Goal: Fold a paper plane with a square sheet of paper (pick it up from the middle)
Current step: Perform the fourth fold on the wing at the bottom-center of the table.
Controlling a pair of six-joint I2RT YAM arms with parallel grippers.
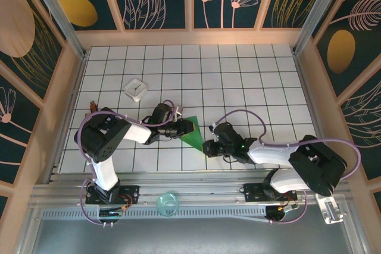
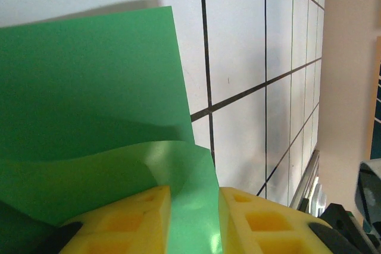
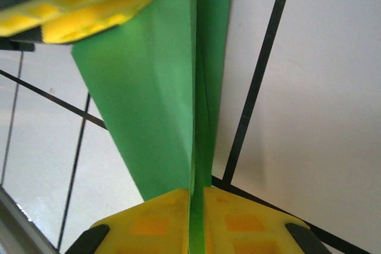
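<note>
While the left claw (image 2: 194, 201) was part open at one edge and the right claw (image 3: 197, 199) was slightly open around the fold, green paper sheet (image 1: 194, 138) partly folded (lengthwise crease visible), near front-centre of tiled worktop (image 1: 238, 78)

My left arm (image 1: 110, 140) and right arm (image 1: 280, 154): black joint housings, white link shells, lilac cables (image 1: 238, 111) looping off each. Left gripper (image 2: 195, 199) and right gripper (image 3: 196, 199) carry yellow pads (image 2: 125, 227) with square recesses on black mounts. Small green light (image 1: 243, 145) glows on my right wrist.
</note>
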